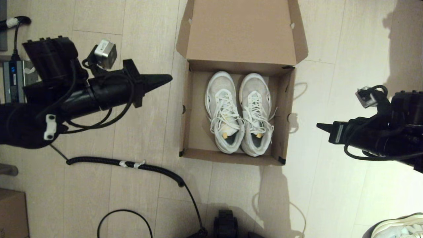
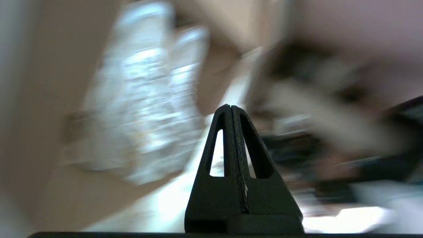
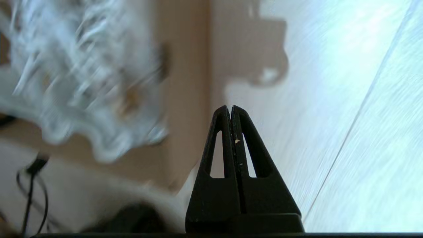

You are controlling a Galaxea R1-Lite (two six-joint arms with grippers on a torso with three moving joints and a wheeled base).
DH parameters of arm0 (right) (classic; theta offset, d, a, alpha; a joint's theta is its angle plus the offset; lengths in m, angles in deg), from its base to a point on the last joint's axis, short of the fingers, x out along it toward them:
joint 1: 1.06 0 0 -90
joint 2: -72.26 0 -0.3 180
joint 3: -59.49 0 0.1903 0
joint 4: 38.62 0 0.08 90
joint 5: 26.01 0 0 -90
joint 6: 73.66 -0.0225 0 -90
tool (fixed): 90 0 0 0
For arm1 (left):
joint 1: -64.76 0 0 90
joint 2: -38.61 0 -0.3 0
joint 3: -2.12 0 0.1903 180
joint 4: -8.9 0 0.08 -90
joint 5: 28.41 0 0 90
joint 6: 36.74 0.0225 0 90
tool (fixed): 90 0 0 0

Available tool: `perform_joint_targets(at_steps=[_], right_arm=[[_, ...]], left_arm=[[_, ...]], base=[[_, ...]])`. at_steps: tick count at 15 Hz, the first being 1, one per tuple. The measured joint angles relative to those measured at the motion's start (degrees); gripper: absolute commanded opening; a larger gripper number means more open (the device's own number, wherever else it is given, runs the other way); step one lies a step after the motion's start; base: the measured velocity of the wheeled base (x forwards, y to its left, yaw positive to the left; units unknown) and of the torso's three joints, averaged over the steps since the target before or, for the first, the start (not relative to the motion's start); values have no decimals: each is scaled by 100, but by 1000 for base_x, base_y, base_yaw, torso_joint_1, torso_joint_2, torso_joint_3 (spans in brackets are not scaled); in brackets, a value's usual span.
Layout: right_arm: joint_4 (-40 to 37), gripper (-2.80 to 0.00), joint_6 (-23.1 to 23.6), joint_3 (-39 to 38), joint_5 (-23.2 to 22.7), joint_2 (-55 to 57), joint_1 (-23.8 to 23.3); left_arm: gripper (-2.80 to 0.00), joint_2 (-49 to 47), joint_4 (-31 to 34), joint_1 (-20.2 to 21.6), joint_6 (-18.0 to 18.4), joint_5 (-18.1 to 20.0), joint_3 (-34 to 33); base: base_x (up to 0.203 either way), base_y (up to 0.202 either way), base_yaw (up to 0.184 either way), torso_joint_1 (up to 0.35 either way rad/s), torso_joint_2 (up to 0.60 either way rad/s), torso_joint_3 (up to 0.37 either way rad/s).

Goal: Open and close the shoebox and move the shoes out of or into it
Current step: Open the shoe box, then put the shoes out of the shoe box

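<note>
The brown cardboard shoebox (image 1: 190, 132) stands open on the floor, its flap lid (image 1: 241, 31) folded back away from me. Inside lie the two white and pale grey mesh shoes (image 1: 239, 112) side by side, toes toward the lid, yellow tags showing at the heels. My left gripper (image 1: 170, 78) hovers just left of the box's far left corner, shut and holding nothing. My right gripper (image 1: 318, 125) hangs to the right of the box, apart from its wall, also shut and empty. The shoes appear blurred in the left wrist view (image 2: 145, 105) and the right wrist view (image 3: 82, 82).
A black corrugated cable (image 1: 132, 164) and a thin loop of wire (image 1: 125, 221) lie on the floor front left. A darker brown carton (image 1: 11, 213) sits at the front left corner. A lone white sneaker (image 1: 401, 226) shows at the front right corner.
</note>
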Motion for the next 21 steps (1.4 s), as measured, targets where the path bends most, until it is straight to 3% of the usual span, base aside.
perform_joint_targets(at_steps=[2, 4, 9, 10, 15, 21], right_arm=[[-706, -280, 53, 167, 551, -284, 762], [-941, -280, 29, 432, 940, -322, 1426], [-900, -280, -275, 1066, 1098, 337, 1855], [-846, 0, -342, 1125, 1104, 454, 1937], [-187, 0, -769, 865, 1412, 653, 2570], [811, 0, -478, 474, 1769, 1229, 2910]], left_arm=[[-280, 397, 409, 68, 1600, -706, -576], [-280, 724, 503, 312, 2499, -1133, -1033], [-280, 1164, 521, 506, 2671, -1972, -1702], [-280, 1200, 525, 512, 2673, -2106, -1861], [-280, 1297, 519, 786, 2777, -2279, -2177], [-280, 1368, 519, 813, 2886, -2284, -2197]], base=[[0, 0, 0, 0, 0, 0], [0, 0, 0, 0, 0, 0], [0, 0, 0, 0, 0, 0], [0, 0, 0, 0, 0, 0], [0, 0, 0, 0, 0, 0], [0, 0, 0, 0, 0, 0]])
